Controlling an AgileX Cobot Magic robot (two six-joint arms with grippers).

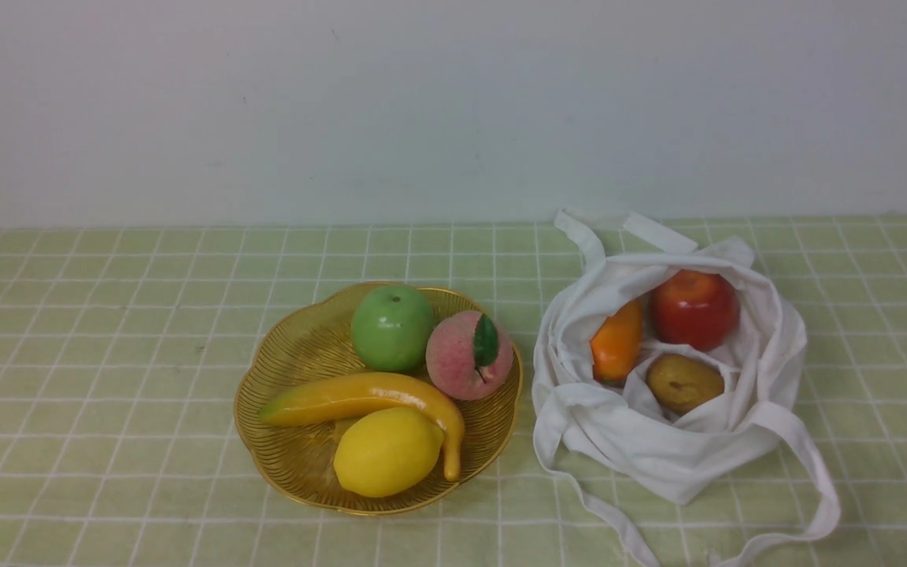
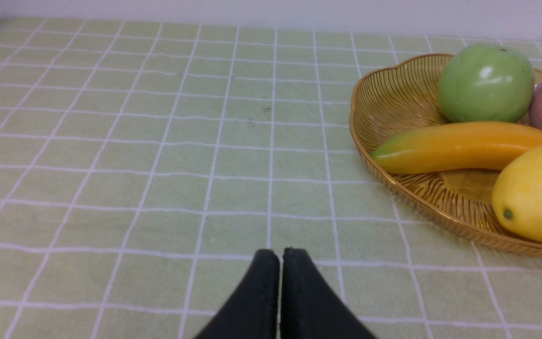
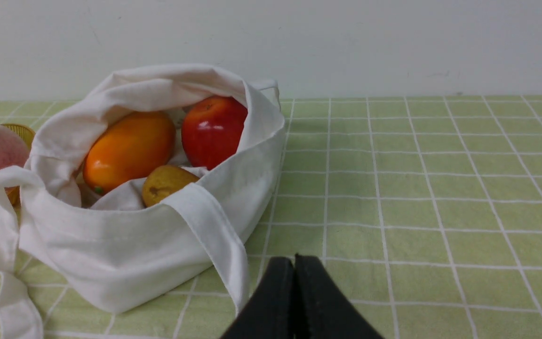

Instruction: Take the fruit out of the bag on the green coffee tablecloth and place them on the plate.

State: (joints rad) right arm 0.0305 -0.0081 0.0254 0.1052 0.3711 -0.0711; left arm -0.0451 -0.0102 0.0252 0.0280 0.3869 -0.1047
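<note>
On the pale green checked tablecloth [image 1: 107,378], the amber ribbed plate [image 1: 288,354] is seen at the left. A green apple [image 1: 392,327], yellow banana [image 1: 359,398], yellow lemon [image 1: 386,451] and fuzzy pink peach [image 1: 465,356] are held in it. Just beside it, the soft white cloth bag [image 1: 682,449] is laid open, with an orange long fruit [image 1: 617,342], shiny red apple [image 1: 694,309] and brown oval fruit [image 1: 683,383] inside. The left gripper [image 2: 280,256] and right gripper [image 3: 294,263] are seen with jaws pressed together, nothing held.
</note>
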